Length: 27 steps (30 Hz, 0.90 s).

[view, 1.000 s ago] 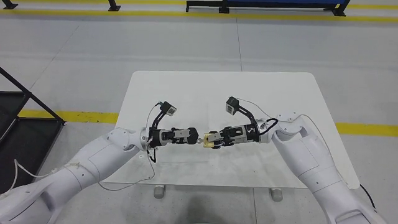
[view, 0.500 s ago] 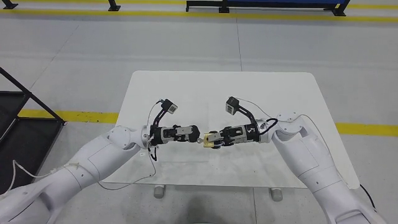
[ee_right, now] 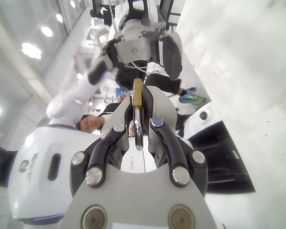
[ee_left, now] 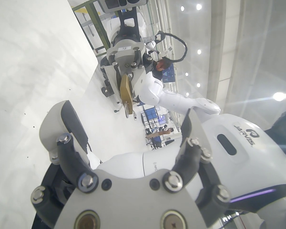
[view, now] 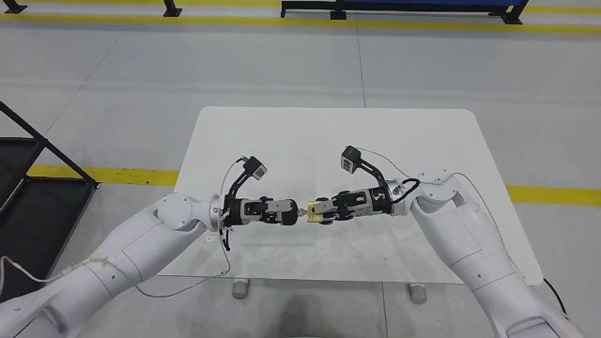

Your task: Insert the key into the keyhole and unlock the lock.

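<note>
Above the counter (view: 423,150), the right pincer (ee_right: 140,101) clamped the brass lock (ee_right: 137,92), its key (ee_left: 126,108) jutting toward the left pincer (view: 295,211), which gaped wide and empty just short of it.

Tabletop (view: 432,141): white and rectangular with rounded corners, seen from above, with its long side set across the view.
Surface: plain and matte; a few small dark specks (ee_right: 267,121) are scattered over it.
Feet (view: 241,289): two pale feet are seen under the near edge, one towards each end.
Floor (view: 141,75): grey; the tabletop is stood on it, across a yellow line (view: 113,175).
</note>
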Each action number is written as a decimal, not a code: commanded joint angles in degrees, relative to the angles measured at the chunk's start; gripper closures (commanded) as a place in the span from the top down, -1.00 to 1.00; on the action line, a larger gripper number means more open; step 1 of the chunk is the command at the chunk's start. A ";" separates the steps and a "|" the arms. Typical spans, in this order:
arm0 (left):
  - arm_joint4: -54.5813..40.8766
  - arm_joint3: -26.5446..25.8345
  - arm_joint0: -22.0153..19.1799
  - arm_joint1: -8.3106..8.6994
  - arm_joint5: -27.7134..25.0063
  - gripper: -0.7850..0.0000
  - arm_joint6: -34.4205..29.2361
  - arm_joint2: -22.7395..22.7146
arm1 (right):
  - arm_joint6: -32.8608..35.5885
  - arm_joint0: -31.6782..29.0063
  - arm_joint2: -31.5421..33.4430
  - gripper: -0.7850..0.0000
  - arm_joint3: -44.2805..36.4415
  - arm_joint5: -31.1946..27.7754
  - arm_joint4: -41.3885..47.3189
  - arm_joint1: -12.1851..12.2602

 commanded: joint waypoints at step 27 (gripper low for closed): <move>3.99 -2.38 4.36 -1.19 5.64 -0.65 -2.68 -6.91 | 0.00 0.00 0.00 -1.00 0.00 0.00 0.00 0.00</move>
